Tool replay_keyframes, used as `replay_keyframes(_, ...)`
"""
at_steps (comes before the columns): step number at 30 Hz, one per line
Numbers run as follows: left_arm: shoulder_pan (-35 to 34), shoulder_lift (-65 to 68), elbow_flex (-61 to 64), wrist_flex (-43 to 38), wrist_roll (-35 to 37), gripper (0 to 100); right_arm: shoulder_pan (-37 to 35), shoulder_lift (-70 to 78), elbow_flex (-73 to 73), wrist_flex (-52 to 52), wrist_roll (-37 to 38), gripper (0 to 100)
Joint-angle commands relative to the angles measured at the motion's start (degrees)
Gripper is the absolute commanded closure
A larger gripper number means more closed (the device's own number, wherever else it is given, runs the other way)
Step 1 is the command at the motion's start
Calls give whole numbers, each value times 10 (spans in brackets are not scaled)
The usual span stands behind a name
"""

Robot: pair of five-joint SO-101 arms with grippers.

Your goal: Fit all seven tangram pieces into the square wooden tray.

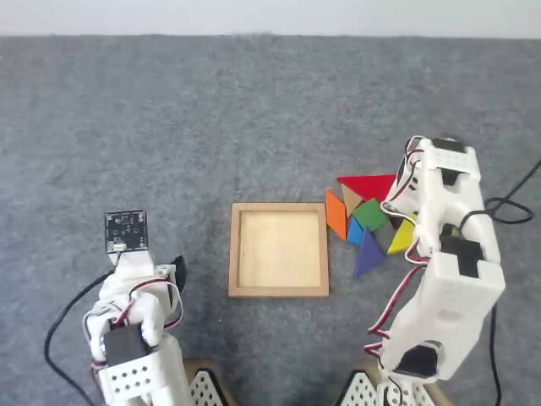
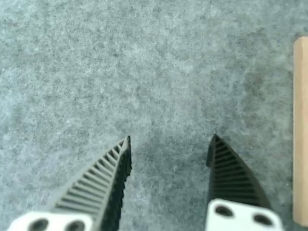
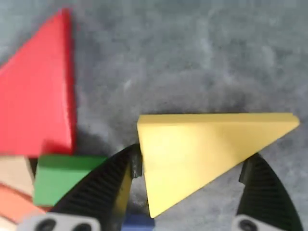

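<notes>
Grey felt-covered bench (image 1: 169, 127), pale wall strip along the far edge. The yellow wooden triangle (image 3: 202, 159) is seen at the outer edge of the piece cluster, on the side away from the square wooden tray (image 1: 234, 249). It is bracketed by the open right claw (image 3: 191, 161), with one finger by its short edge and the other by its slanted edge, so it is judged as not gripped. Whether it is lifted off the felt cannot be told. Its long edge runs across from one finger to the other.

Just beside it lie the green wooden square (image 3: 62, 178) and the large red wooden triangle (image 3: 33, 96). The orange wooden parallelogram (image 1: 336, 213) is nearest the tray, and the purple wooden triangle (image 1: 368, 254) points toward the arms.

The tray is empty, so no piece is placed yet. From the yellow wooden triangle it lies toward the left arm's side, with the rest of the cluster in between. A lift over the cluster is judged necessary, then likely a turn to square a corner.

The right arm is stretched forward over the cluster and is clearly the nearer one. The left claw (image 2: 171, 139) is spread open over bare felt, well apart from the pieces, with the tray rim at its side.
</notes>
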Motion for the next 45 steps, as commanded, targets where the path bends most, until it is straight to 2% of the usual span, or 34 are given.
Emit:
replay_keyframes(1, -3, -9, -5, 3, 5, 755, -22, -3, -33, 7, -157, 678)
replay_keyframes(4, -3, -9, -5, 3, 5, 755, -44, -2, -34, 7, -248, 675)
replay_keyframes(6, -3, -9, -5, 3, 5, 755, -46, -6, -36, 7, -278, 674)
replay_keyframes(15, -3, -9, -5, 3, 5, 755, -29, -7, -76, 4, -285, 674)
replay_keyframes(20, -3, -9, -5, 3, 5, 755, -26, -3, -91, 1, -322, 674)
replay_keyframes(30, -3, -9, -5, 3, 5, 755, -15, -2, -91, 7, -324, 679)
replay_keyframes(35, -3, -9, -5, 3, 5, 755, 18, -2, -77, 7, -320, 762)
replay_keyframes(45, -3, -9, -5, 3, 5, 755, 13, -2, -76, 7, -307, 764)
